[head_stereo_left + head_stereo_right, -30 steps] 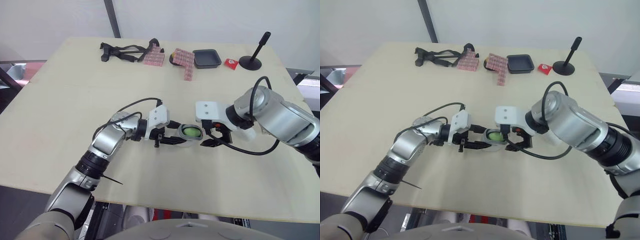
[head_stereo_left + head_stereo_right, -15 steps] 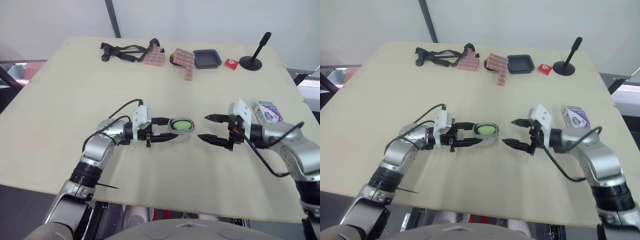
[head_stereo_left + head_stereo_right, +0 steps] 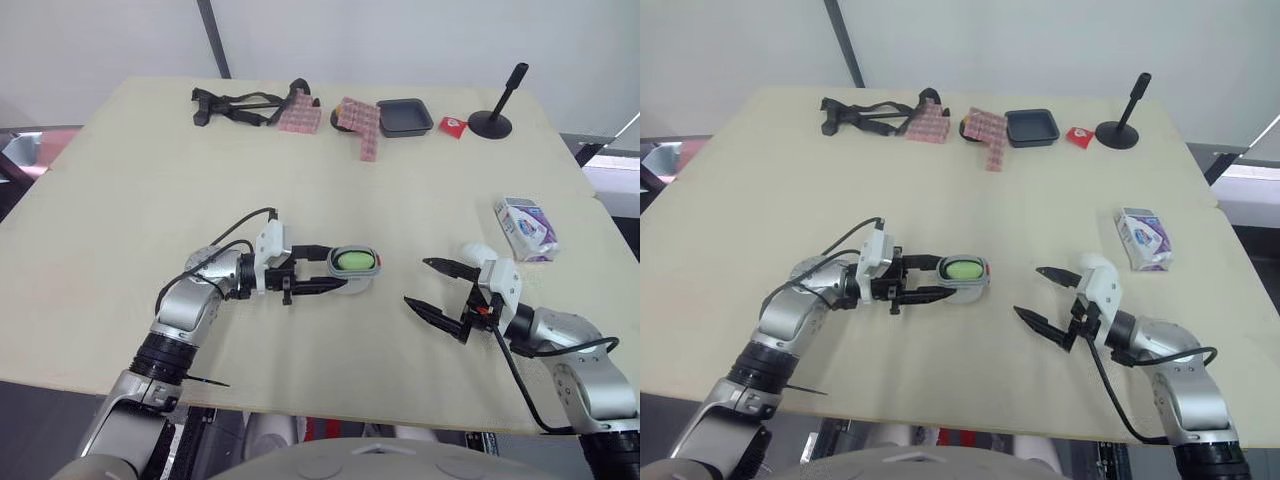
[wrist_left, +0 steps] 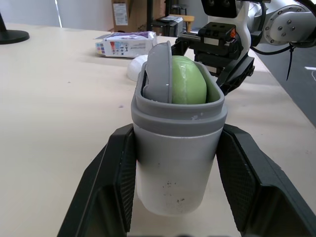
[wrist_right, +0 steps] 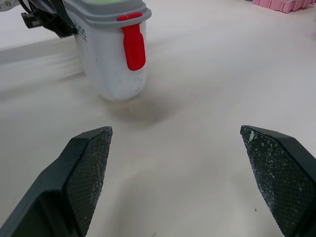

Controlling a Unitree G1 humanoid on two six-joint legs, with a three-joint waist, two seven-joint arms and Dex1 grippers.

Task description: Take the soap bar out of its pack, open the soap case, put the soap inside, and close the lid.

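The soap case (image 3: 353,262), white with a grey rim, sits mid-table with its top open. A green soap bar (image 4: 188,81) lies inside it beside a grey insert (image 4: 158,74). My left gripper (image 3: 340,268) is shut on the case, one finger on each side of its body (image 4: 175,168). A red latch (image 5: 133,47) marks the side of the case facing my right gripper (image 3: 416,281). That gripper is open and holds nothing, a hand's width to the case's right. The purple-and-white soap pack (image 3: 527,225) lies at the right, with a white rounded piece (image 3: 478,252) next to it.
Along the far edge lie black straps (image 3: 240,103), pink packs (image 3: 360,122), a black tray (image 3: 405,116), a small red item (image 3: 453,125) and a black stand (image 3: 492,122). The table's near edge runs close under my right gripper.
My right gripper has drawn back from the case to the right and toward the near edge, standing open. The left gripper still holds the case, shifted slightly left.
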